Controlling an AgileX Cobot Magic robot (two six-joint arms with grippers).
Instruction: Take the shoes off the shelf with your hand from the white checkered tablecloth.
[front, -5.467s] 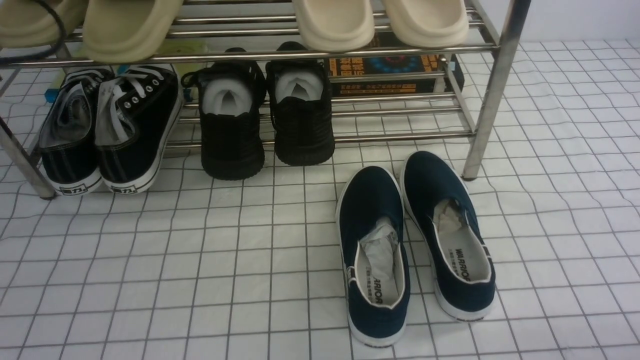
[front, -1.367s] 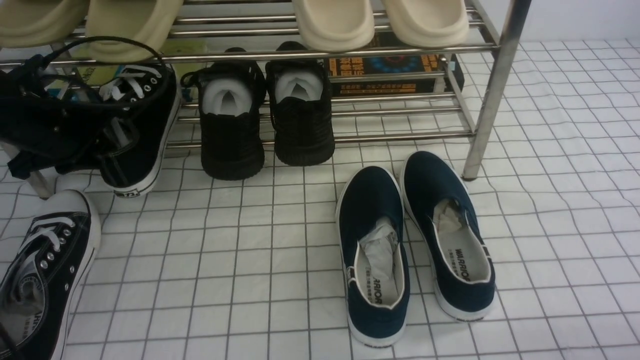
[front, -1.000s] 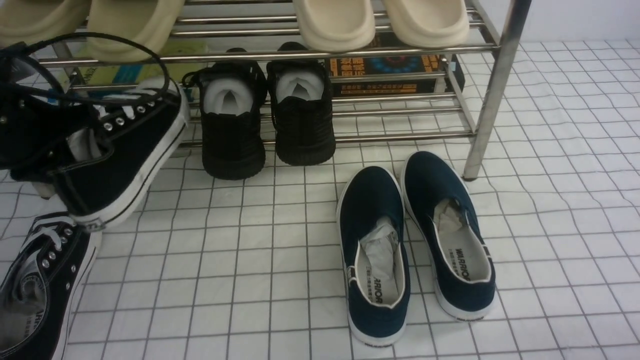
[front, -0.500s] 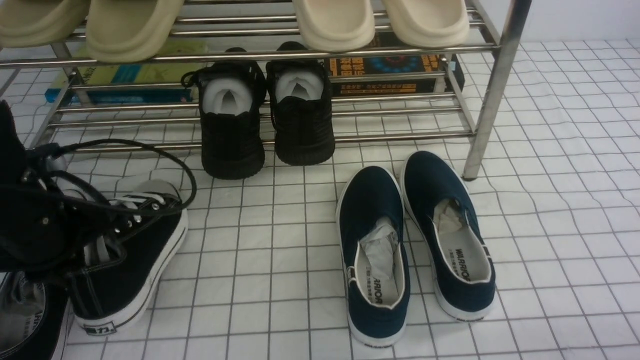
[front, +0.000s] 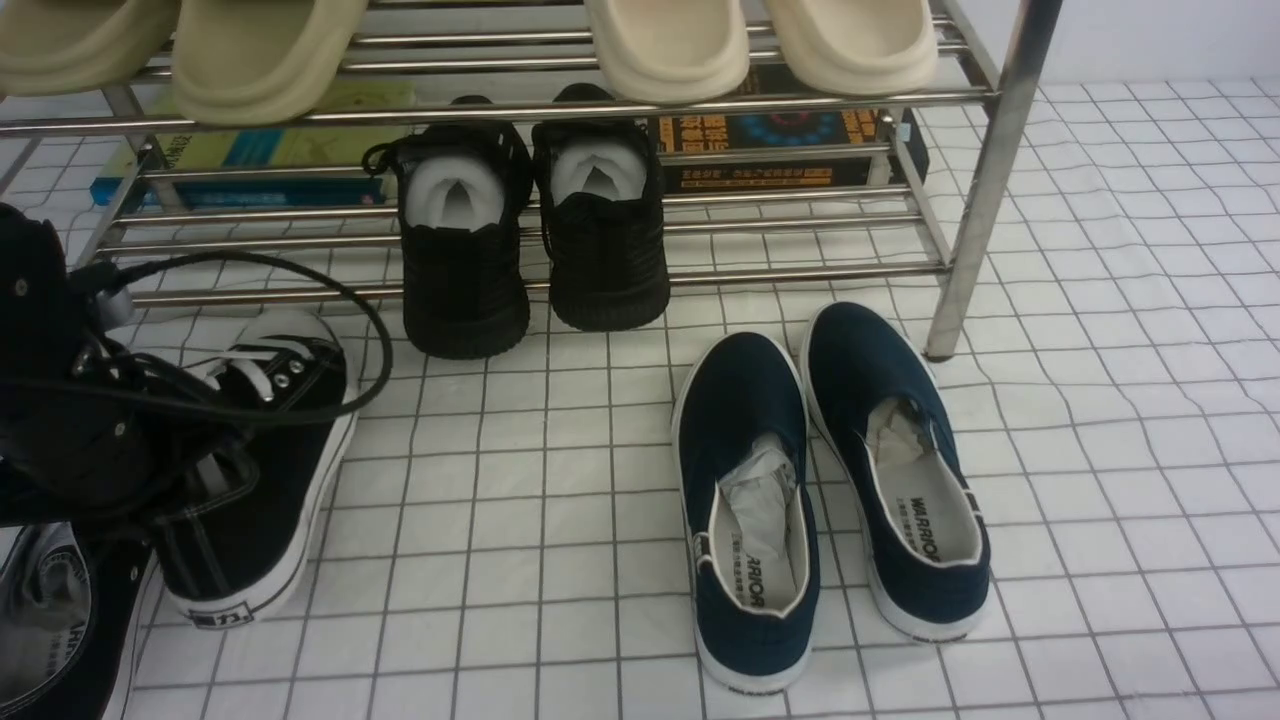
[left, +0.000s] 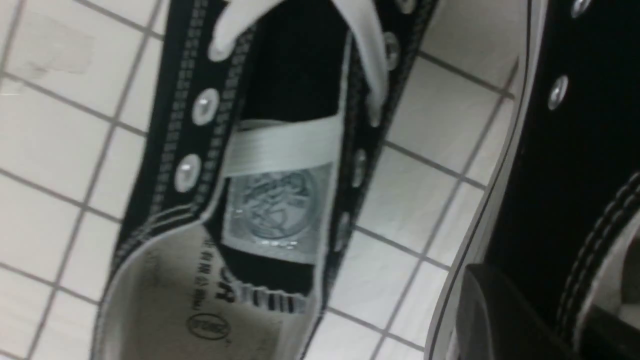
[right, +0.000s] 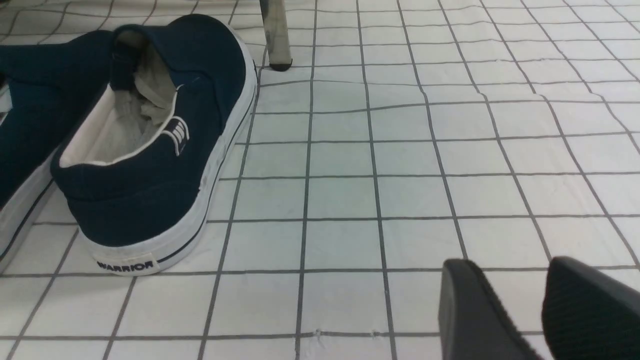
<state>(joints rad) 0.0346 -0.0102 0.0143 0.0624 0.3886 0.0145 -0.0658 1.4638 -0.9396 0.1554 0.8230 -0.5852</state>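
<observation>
Black knit sneakers (front: 465, 270) stand on the shelf's (front: 985, 180) lowest tier; navy slip-ons (front: 745, 420) lie centre-right on the white checkered tablecloth (front: 520, 520). Lower left, my left gripper (left: 537, 320), clamped on one canvas sneaker (front: 265, 490), hides its collar; long axis runs up-frame, toe toward the shelf. Its mate (front: 110, 630) lies in the corner. My right gripper (right: 520, 310) gapes empty.

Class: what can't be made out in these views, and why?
First sneaker: front view, cut off at the corner; left arm covers its toe.
Left gripper on second sneaker: front view, arm hides the jaws; wrist view shows one finger.
Right gripper: outside front view; wrist view's edge cuts its fingers.
Box print: front view, too small.
</observation>
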